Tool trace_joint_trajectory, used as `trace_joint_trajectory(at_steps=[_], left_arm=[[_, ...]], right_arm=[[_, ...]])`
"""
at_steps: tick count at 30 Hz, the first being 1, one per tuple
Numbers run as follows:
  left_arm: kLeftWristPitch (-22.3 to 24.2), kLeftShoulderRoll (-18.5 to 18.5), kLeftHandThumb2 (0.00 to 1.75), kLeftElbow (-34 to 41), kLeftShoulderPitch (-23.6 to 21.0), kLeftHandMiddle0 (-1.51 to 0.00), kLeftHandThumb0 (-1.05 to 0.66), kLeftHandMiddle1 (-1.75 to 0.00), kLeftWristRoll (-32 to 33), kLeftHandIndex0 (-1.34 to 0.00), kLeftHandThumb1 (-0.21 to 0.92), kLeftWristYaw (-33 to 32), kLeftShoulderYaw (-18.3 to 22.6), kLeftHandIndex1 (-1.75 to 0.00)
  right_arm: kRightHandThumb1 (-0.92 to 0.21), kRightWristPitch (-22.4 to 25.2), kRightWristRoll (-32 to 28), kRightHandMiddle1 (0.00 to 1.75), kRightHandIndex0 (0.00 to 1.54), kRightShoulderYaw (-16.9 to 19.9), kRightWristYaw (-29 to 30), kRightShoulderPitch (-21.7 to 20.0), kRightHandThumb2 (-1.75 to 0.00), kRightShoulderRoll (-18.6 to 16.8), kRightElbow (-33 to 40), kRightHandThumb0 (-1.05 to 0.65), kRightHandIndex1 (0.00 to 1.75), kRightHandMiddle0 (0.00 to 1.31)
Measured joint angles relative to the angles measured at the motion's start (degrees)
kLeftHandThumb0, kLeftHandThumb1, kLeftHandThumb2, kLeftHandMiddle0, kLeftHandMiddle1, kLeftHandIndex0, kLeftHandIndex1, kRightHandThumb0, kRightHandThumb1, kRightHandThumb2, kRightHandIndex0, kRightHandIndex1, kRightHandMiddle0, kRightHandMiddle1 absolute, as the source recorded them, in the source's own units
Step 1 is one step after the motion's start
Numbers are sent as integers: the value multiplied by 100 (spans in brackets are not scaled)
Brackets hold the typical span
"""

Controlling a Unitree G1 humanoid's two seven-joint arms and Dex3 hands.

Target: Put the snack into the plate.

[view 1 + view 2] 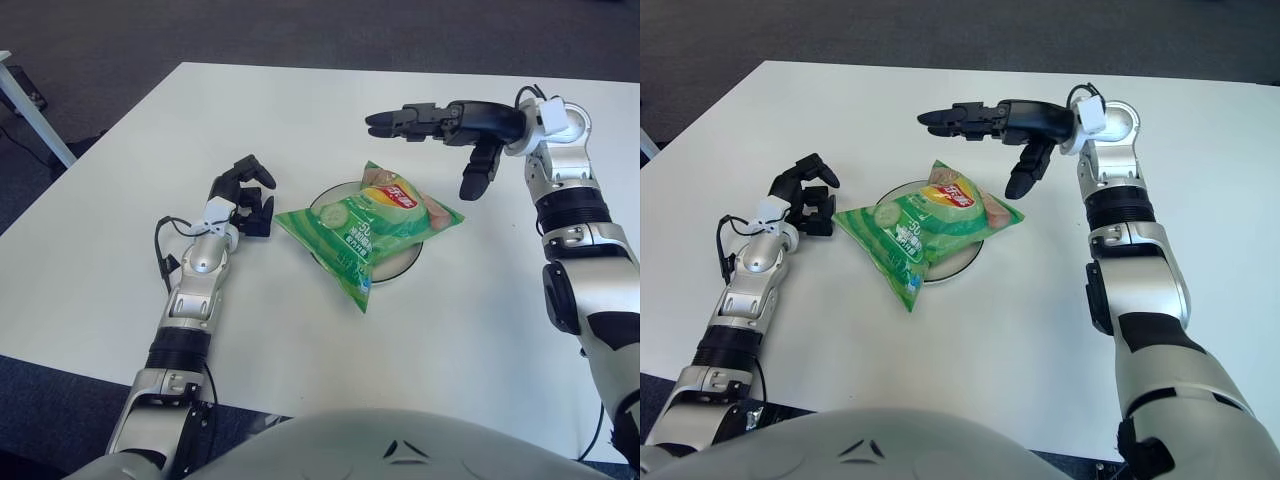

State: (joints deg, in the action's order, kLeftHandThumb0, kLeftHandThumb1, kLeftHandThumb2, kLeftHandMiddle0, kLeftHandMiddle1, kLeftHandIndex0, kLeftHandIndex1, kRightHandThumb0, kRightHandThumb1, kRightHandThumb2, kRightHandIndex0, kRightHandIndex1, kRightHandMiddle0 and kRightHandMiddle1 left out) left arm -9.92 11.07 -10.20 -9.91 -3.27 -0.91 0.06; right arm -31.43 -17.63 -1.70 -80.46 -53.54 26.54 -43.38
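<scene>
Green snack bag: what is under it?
Under the green snack bag lies a white plate on the table; only its rim shows. The covered plate middle cannot be seen.

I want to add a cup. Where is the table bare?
Bare table stretches behind the plate, and in front between the left hand side and the right forearm. It is crowded at the middle: the snack bag overhangs the plate, with the right hand open just behind.
</scene>
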Motion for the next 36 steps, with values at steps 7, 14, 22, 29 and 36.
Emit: trace_joint_trajectory(at_steps=[7,14,22,29,36], left_arm=[[-1,1,143,-2,1,-128,-52,-175,-10,-69,22,-2,-9,-175],[-1,1,143,-2,1,-128,-52,-175,-59,-69,23,-15,-17,-175],[-1,0,142,-5,-4,-128,-52,-175,-97,-69,23,-51,-17,-175],[-1,-2,142,-6,-8,-128,-52,-175,-151,-69,23,-94,-18,-175],[-2,9,143,-14,-34,-128,-52,-175,-116,-69,22,-76,-7,-175]], right_arm=[[-83,313,-179,0,0,220,-110,-35,-24,-93,-204,-97,0,0],[-84,8,-210,1,0,523,11,-123,-24,-231,-383,-101,0,1],[-85,47,47,3,0,470,165,-144,-23,-197,-392,-103,0,3],[-85,31,1240,38,7,146,1449,206,-23,139,212,-96,3,0],[-87,219,2186,57,19,82,3128,630,-27,119,548,-83,10,0]])
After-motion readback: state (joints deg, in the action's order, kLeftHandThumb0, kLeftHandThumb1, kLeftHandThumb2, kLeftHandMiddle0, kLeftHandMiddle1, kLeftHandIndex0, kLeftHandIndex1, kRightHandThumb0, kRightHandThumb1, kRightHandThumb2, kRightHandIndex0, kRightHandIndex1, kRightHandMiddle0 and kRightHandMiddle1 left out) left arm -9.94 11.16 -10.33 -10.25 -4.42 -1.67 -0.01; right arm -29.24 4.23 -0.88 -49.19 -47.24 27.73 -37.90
